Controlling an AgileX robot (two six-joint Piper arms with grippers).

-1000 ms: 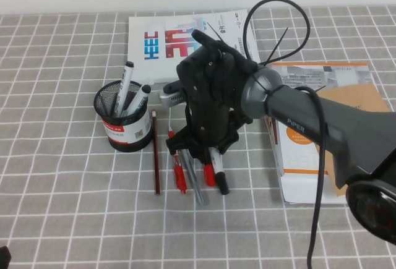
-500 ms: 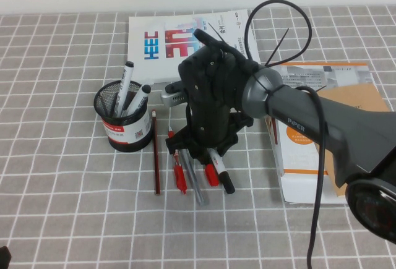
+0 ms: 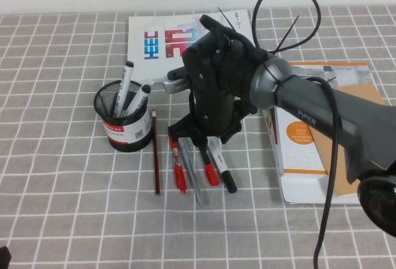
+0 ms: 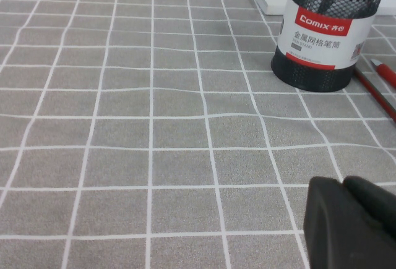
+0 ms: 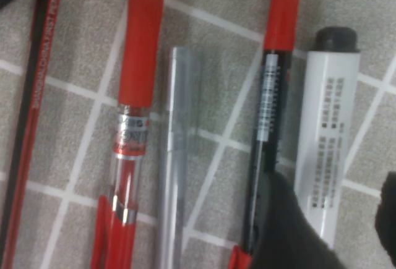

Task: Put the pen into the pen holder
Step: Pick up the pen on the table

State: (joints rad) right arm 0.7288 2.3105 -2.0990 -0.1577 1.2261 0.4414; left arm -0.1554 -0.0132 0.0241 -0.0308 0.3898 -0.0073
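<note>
Right gripper (image 3: 207, 139) sits low over the loose pens at desk (image 3: 62, 207) centre, fingers (image 5: 291, 232) spread either side of the pen (image 5: 325, 139), not closed on it. The pen lies flat on the desk, small grey print on its white barrel, unreadable. Beside it lie a red-and-black pen (image 5: 272, 102), a grey pen (image 5: 176, 157) and a red pen (image 5: 133, 114). Pen holder (image 3: 124, 123) stands at 9 o'clock from the gripper; its label reads "Comix" (image 4: 312, 18) over Chinese characters. "PiPER" is printed on the right arm (image 3: 309, 119). Left gripper (image 4: 349, 222) hangs low over bare desk near the pen holder; its fingers are shut on nothing.
</note>
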